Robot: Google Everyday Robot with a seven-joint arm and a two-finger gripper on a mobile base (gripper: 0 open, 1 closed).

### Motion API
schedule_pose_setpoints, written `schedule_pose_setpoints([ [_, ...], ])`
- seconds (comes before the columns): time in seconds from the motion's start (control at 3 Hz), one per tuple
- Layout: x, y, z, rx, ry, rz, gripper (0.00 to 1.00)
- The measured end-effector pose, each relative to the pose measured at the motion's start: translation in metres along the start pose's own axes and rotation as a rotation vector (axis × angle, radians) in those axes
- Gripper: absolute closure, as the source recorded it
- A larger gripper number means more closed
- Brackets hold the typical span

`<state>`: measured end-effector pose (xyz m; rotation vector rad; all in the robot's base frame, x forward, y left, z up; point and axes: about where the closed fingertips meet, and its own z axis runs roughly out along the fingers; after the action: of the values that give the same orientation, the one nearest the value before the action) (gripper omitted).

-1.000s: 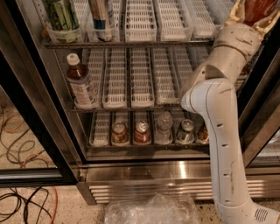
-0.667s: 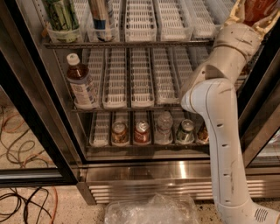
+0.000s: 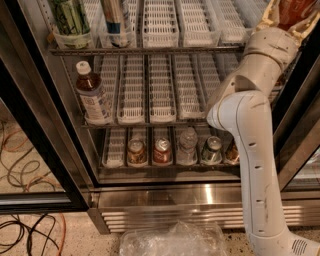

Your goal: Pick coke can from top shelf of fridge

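At the top right edge of the camera view, my gripper (image 3: 294, 17) is raised in front of the fridge (image 3: 200, 197). It is shut on a red can, the coke can (image 3: 296, 9), whose top is cut off by the frame. Tan fingers (image 3: 270, 16) flank the can on both sides. The can is held level with the top shelf (image 3: 150, 50), a wire rack with long white slotted trays, at its right end. My white arm (image 3: 250, 135) rises from the lower right and hides the right side of the lower racks.
A green-labelled can (image 3: 70, 17) and a blue-white can (image 3: 116, 17) stand on the left of the top rack. A brown tea bottle (image 3: 93, 97) is on the middle rack. Bronze cans (image 3: 136, 151) and a clear bottle (image 3: 187, 145) line the bottom rack. A plastic bag (image 3: 172, 240) and cables (image 3: 20, 232) lie on the floor.
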<state>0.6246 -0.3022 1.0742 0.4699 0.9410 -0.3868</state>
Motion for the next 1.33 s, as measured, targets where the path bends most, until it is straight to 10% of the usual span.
schedule_pose_setpoints([
  [1.33, -0.054, 0.019, 0.033, -0.033, -0.167, 0.019, 1.00],
])
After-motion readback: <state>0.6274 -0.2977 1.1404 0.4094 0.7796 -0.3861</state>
